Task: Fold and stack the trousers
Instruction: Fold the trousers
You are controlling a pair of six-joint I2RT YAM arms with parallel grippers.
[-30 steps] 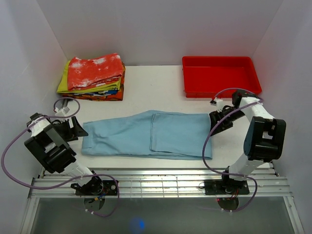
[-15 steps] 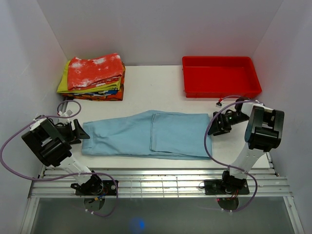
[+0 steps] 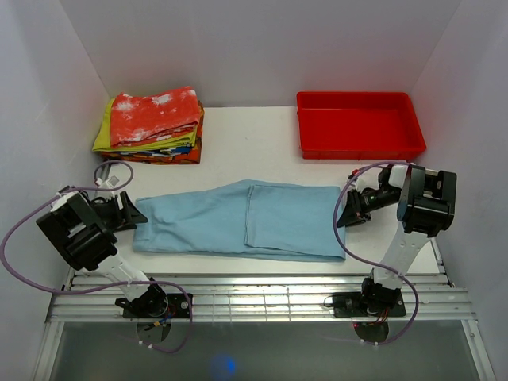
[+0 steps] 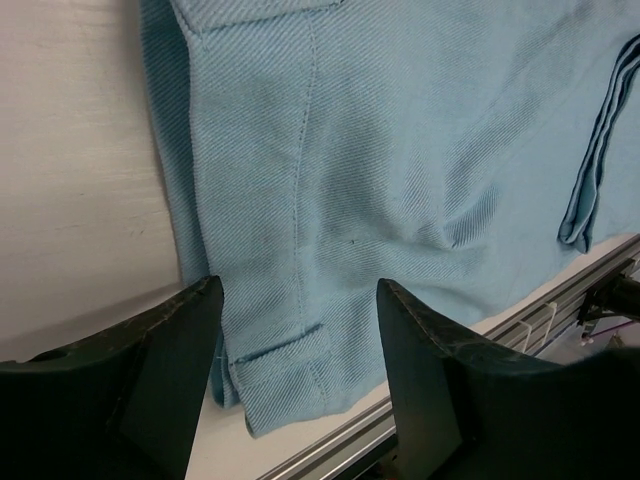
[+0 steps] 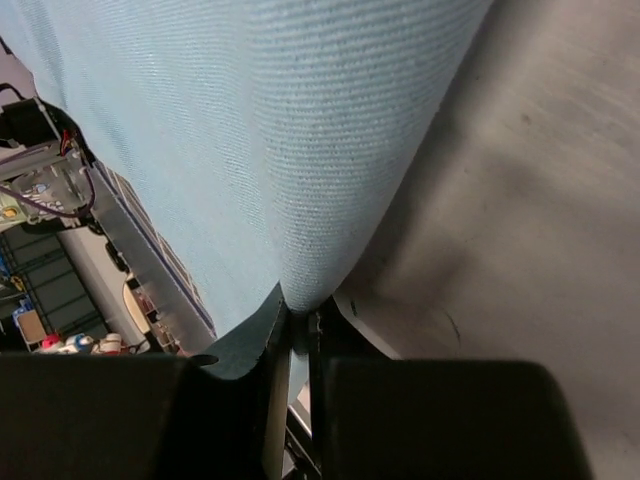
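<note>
Top external: trousers (image 3: pixel 238 221) lay flat across centre of table (image 3: pixel 254 151), long axis 9-to-3 o'clock, extra layer folded over 3 o'clock half. Right gripper (image 3: pixel 347 213) sat at 3 o'clock edge; right wrist showed it closed, pinching edge of the cloth. Left gripper (image 3: pixel 133 214) sat at 9 o'clock end, jaws spread wide either side of trouser edge, not clamped. Folded clothes stack (image 3: pixel 155 127) at 11 o'clock, red tray (image 3: pixel 361 151) at 1 o'clock, both apart from trousers.
</note>
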